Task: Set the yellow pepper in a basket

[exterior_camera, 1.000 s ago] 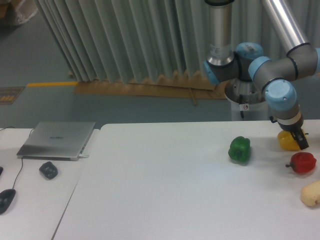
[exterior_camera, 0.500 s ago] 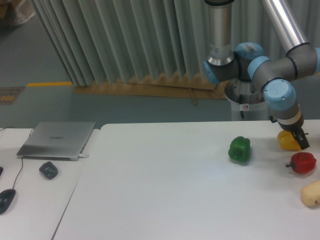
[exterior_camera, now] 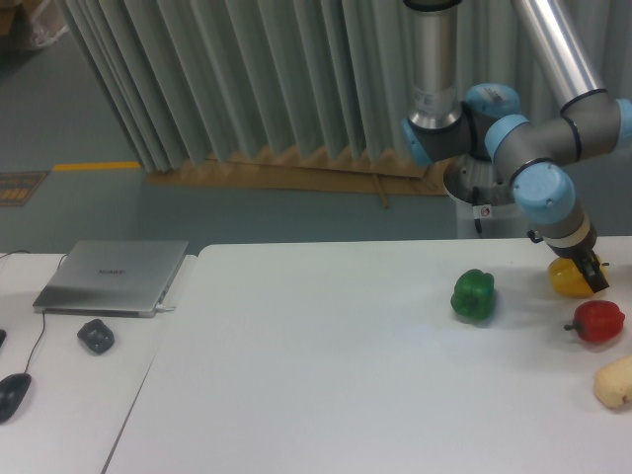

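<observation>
The yellow pepper (exterior_camera: pixel 567 279) is at the right side of the white table (exterior_camera: pixel 326 365). My gripper (exterior_camera: pixel 585 273) is near it, above the table. One dark finger (exterior_camera: pixel 594 277) shows against the pepper's right side and the other is hidden behind it. The jaws are open, and the pepper is at table level. No basket is in view.
A green pepper (exterior_camera: pixel 473 294) stands left of the yellow one. A red pepper (exterior_camera: pixel 598 321) lies just in front of it and a pale beige lump (exterior_camera: pixel 615 383) sits at the right edge. A laptop (exterior_camera: pixel 114 276) and two mice are on the left desk.
The arm's wrist joint has shifted slightly left. The fingers stay near the yellow pepper, which has barely moved.
</observation>
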Action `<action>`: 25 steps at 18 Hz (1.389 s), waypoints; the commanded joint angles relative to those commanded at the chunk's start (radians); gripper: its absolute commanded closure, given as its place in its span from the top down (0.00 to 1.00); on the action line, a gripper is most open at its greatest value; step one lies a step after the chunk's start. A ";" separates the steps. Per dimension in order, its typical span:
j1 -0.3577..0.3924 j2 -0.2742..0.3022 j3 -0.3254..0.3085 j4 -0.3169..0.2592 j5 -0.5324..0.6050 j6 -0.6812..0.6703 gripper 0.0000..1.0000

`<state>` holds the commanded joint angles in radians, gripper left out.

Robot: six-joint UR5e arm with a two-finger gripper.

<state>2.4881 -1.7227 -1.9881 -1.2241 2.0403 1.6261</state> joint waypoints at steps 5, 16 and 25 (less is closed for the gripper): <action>0.000 -0.006 0.008 0.002 -0.003 -0.005 1.00; 0.000 -0.024 0.017 0.002 -0.029 -0.055 0.99; -0.002 -0.023 0.025 0.002 -0.029 -0.054 1.00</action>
<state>2.4866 -1.7457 -1.9635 -1.2226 2.0110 1.5723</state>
